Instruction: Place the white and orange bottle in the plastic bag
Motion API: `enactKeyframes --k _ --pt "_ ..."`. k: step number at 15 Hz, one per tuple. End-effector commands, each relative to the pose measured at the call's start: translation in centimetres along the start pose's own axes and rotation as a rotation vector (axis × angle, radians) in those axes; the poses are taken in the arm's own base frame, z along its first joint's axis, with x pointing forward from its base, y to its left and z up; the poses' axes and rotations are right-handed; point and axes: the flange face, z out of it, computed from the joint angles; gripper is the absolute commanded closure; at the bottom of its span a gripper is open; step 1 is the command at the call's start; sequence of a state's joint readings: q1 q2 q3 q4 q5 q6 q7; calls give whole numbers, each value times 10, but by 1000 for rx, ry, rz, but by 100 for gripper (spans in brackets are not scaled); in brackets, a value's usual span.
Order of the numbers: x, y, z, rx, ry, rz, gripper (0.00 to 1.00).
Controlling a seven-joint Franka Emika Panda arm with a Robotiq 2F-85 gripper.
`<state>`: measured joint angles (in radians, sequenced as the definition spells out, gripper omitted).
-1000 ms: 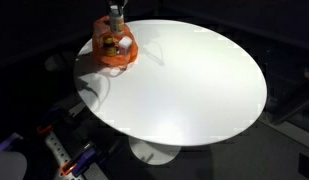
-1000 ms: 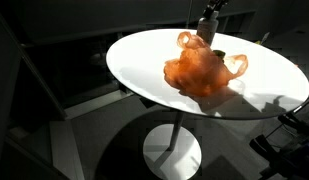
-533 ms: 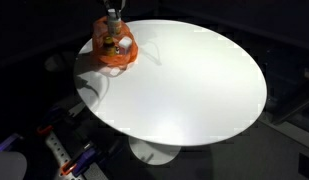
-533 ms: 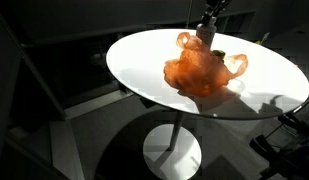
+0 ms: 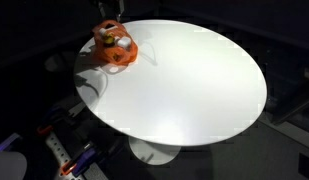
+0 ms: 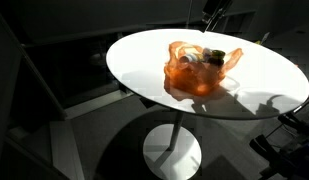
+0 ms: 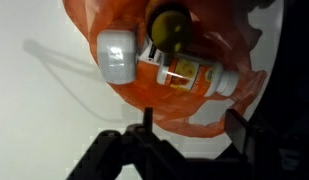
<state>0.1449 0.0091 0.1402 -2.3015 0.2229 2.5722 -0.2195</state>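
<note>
The white and orange bottle (image 7: 184, 72) lies on its side inside the orange plastic bag (image 7: 199, 112), its white cap (image 7: 117, 55) pointing left. My gripper (image 7: 191, 125) hangs just above the bag, open, with nothing between its dark fingers (image 7: 237, 125). In both exterior views the bag (image 5: 116, 48) (image 6: 194, 72) sits near the edge of the round white table (image 5: 194, 80), and the bottle (image 6: 199, 58) shows pale inside it. The gripper (image 6: 212, 12) is above the bag and apart from it.
A dark olive round object (image 7: 169, 25) lies in the bag beside the bottle. The table stands on a white pedestal base (image 6: 172, 155). Blue and orange gear (image 5: 64, 155) lies on the dark floor below the table's edge.
The gripper opened, let go of the bottle and moved down a little. The bottle now lies in the bag, whose mouth has spread open.
</note>
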Motion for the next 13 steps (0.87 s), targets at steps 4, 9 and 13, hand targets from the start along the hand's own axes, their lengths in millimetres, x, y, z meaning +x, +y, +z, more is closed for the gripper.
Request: enactKeyframes --k 4,9,13 --pt "2 3 -17 0 36 -1 0" --pt "4 11 -40 19 74 26 0" --pt "6 8 -31 5 67 37 0"
